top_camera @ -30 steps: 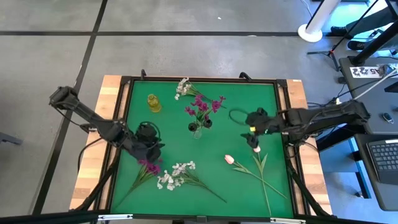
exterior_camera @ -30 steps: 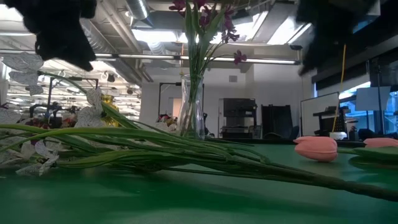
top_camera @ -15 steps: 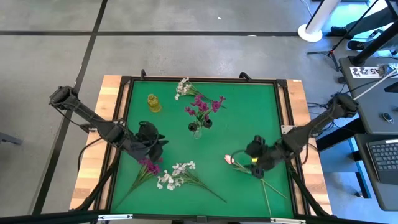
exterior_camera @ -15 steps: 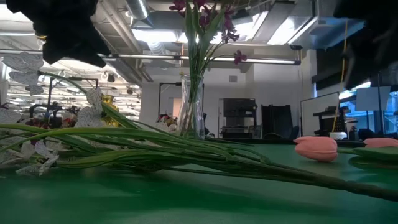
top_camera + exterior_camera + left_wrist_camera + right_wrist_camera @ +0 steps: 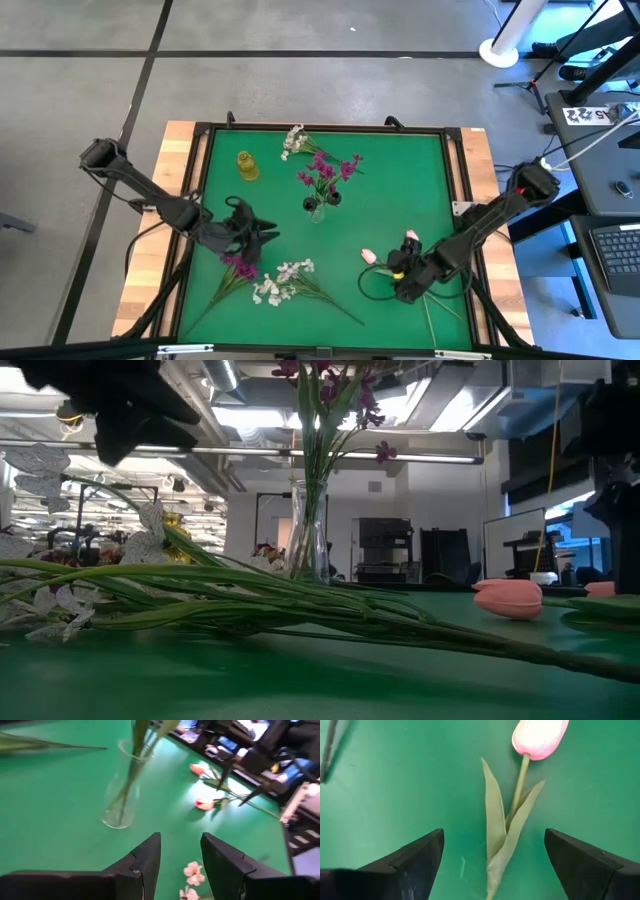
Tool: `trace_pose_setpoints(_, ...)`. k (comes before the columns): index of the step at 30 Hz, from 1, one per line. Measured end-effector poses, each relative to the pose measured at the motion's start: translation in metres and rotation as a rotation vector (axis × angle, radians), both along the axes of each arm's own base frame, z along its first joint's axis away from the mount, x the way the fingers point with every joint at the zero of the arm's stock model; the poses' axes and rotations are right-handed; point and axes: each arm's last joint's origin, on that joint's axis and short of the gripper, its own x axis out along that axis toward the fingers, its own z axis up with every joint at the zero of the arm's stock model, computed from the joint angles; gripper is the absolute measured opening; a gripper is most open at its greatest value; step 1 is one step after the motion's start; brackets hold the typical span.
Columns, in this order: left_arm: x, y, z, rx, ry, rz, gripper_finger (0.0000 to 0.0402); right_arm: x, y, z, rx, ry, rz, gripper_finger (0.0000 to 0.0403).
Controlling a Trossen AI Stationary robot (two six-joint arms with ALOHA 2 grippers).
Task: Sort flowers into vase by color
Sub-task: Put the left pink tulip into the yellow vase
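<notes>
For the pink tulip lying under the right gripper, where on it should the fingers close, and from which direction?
Probably on the thin stem just below the pink tulip bud, coming straight down from above. The flower lies flat on the green table, and the open right gripper already straddles it. The stem there is bare, above the two leaves, so the fingers would close on one narrow part.

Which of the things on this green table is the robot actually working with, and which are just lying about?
Part of the job:
- glass vase holding magenta flowers
- pink tulips, right gripper above one, fingers open
- white flowers
- magenta spray near the left gripper
- white sprig at the far edge
- small yellow vase

Just lying about:
- keyboard off the table
</notes>
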Motion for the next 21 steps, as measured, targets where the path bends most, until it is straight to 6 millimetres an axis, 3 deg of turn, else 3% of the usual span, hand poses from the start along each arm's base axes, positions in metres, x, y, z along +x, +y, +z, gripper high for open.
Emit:
trace_pose_setpoints(5,-0.003,0.001,-0.015,-0.049,-0.091,-0.029,0.0128,0.001,0.001,-0.008,-0.011,0.037,-0.02,0.0344)
trace_pose_setpoints(12,-0.003,0.001,-0.013,-0.011,-0.118,-0.052,0.0127,0.002,0.002,-0.018,-0.033,0.065,-0.05,0.0334)
trace_pose_setpoints(21,-0.001,0.0,-0.008,0.011,-0.161,-0.07,0.0127,0.003,0.002,-0.023,-0.061,0.076,-0.07,0.0215)
